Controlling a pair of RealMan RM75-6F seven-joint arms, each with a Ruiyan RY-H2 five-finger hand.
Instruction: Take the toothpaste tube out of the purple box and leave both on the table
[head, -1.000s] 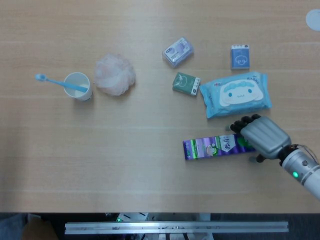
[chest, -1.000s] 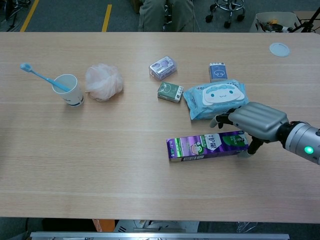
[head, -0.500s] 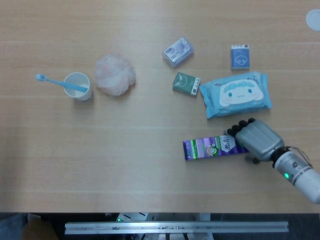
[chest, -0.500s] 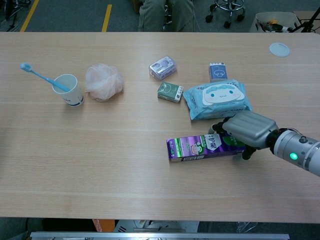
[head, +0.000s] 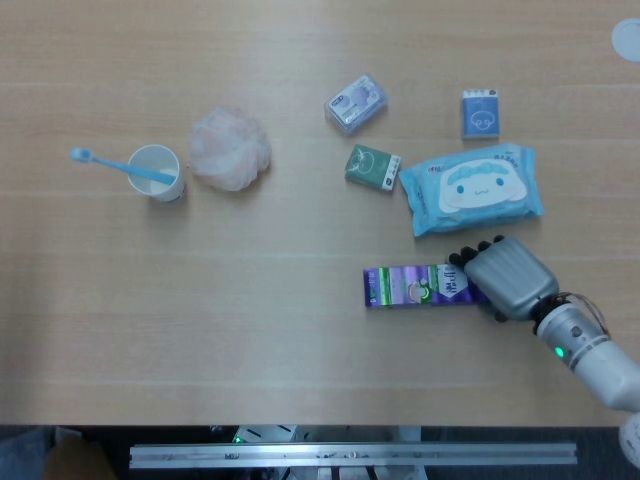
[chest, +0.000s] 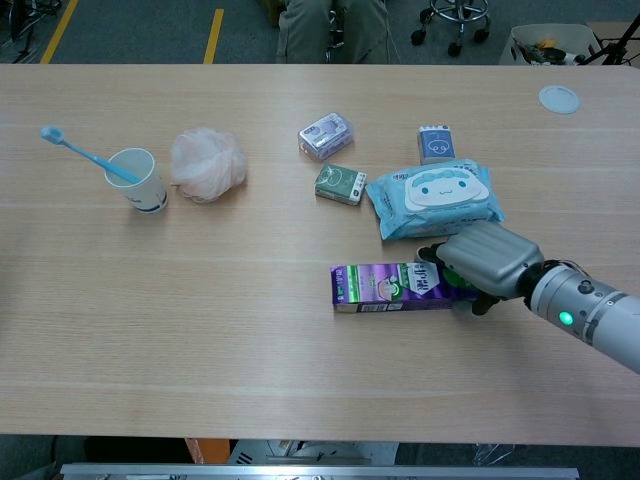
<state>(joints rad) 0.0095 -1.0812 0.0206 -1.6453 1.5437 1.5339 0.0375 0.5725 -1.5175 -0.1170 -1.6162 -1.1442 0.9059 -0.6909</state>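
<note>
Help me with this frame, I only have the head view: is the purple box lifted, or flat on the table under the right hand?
Observer: Chest view shows the purple box lying flat on the table, its near long side visible down to the wood.
Operator: Does the hand grip both sides?
Observer: The right hand covers the box's right end; dark fingertips curl over the far edge, another dark tip shows at the near side.
Operator: What's cut off top right?
Observer: A whole round white disc, lying near the far edge.
</note>
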